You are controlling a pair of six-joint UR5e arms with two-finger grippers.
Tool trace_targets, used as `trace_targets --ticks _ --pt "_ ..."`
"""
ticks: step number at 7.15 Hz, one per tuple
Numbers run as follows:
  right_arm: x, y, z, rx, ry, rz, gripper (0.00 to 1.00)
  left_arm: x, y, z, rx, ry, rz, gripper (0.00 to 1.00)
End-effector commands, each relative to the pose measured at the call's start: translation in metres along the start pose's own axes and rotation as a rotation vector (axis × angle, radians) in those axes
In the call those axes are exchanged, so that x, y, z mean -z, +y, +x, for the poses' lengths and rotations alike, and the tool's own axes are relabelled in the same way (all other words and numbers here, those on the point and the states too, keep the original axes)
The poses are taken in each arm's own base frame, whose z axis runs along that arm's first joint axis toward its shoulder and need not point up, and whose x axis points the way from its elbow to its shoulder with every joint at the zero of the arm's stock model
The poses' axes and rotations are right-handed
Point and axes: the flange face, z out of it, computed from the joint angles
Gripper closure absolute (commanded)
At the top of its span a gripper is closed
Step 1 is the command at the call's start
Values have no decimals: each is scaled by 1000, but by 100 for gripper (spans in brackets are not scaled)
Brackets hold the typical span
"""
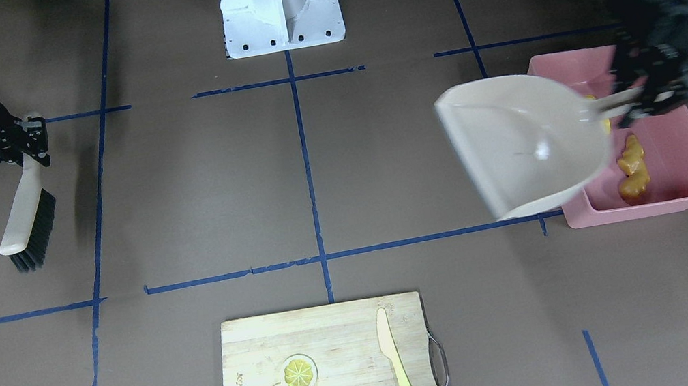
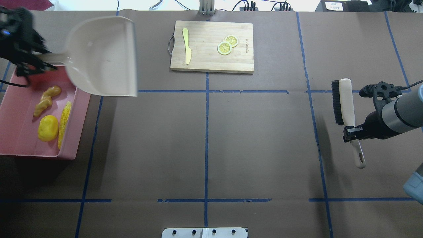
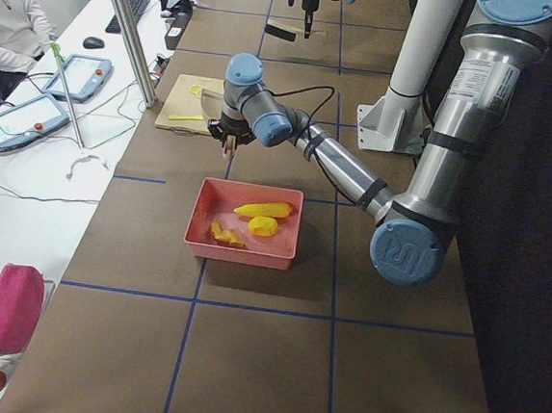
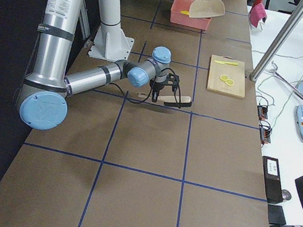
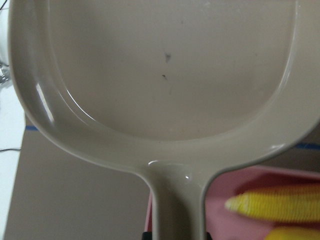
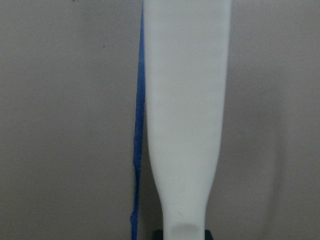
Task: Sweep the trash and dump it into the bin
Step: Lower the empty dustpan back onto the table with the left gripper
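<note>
Three trash pieces lie in the pink bin (image 2: 19,142) beneath the left gripper (image 2: 39,61): ginger root (image 2: 47,100), potato (image 2: 48,128) and corn cob (image 2: 64,124). In the front-facing view the beige dustpan (image 2: 102,58) hides most of the corn and potato, and this gripper is blurred. It is clamped on the dustpan's handle, the pan raised beyond its fingers. The right gripper (image 2: 352,130) grasps the brush (image 2: 345,102) by its handle.

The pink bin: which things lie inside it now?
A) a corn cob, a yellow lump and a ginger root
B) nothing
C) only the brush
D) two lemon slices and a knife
A: the overhead view shows the corn cob, yellow lump and ginger root lying in the pink bin.
</note>
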Motion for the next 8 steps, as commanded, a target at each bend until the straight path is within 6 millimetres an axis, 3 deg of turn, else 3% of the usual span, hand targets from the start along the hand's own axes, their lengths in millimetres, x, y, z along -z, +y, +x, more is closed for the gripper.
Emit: trace_targets --ticks 1,2,3,4,6,8 --pt "1 -1 1 0 0 4 98 -97 -92 80 -42 83 -63 91" --pt "2 0 0 -1 -1 4 98 -108 -111 94 -36 116 -126 89" --pt "1 -1 1 -2 0 4 98 -111 -115 101 9 136 -158 88" --pt "2 0 0 -1 -1 4 98 -131 -128 133 79 176 -174 86" --pt "2 0 0 -1 -1 4 97 -141 -127 138 69 184 -189 83" --pt "3 0 -1 -3 -3 6 97 -149 -139 130 -73 156 -190 83"
